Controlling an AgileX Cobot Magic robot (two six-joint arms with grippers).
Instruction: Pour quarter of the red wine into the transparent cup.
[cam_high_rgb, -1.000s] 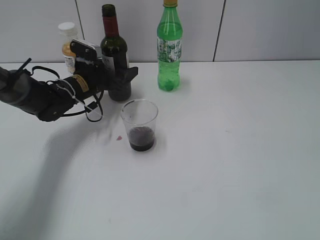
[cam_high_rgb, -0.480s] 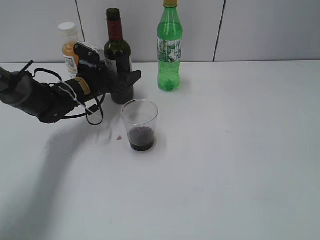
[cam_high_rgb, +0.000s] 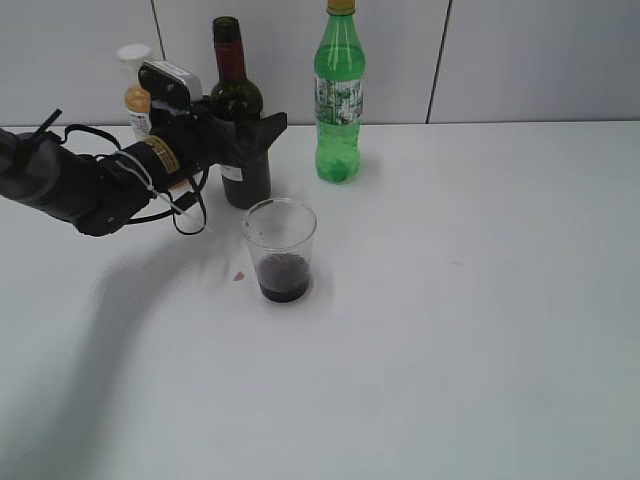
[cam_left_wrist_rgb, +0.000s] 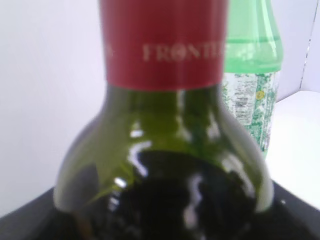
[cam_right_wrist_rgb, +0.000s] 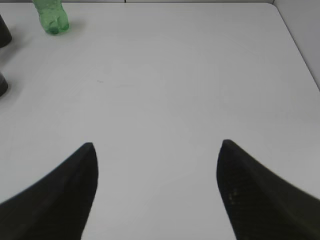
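The dark glass wine bottle (cam_high_rgb: 228, 60) with a red neck foil stands upright at the back of the white table. My left gripper (cam_high_rgb: 248, 140) is open around its body at shoulder height. In the left wrist view the bottle (cam_left_wrist_rgb: 160, 45) fills the frame, with dark red wine below the shoulder. The transparent cup (cam_high_rgb: 280, 232) stands just in front and to the right of the bottle, apart from it. It holds a shallow layer of red wine (cam_high_rgb: 283, 276). My right gripper (cam_right_wrist_rgb: 157, 165) is open and empty above bare table; it is out of the exterior view.
A tall green plastic bottle (cam_high_rgb: 340, 90) stands at the back, right of the wine bottle, and shows in the right wrist view (cam_right_wrist_rgb: 51, 17). An orange juice bottle (cam_high_rgb: 133, 75) with a white cap stands behind my left arm. A small red drop (cam_high_rgb: 238, 277) lies left of the cup.
The wine bottle has gone from a slight tilt to upright and shifted a little right. My left gripper has risen slightly. The cup has not moved.
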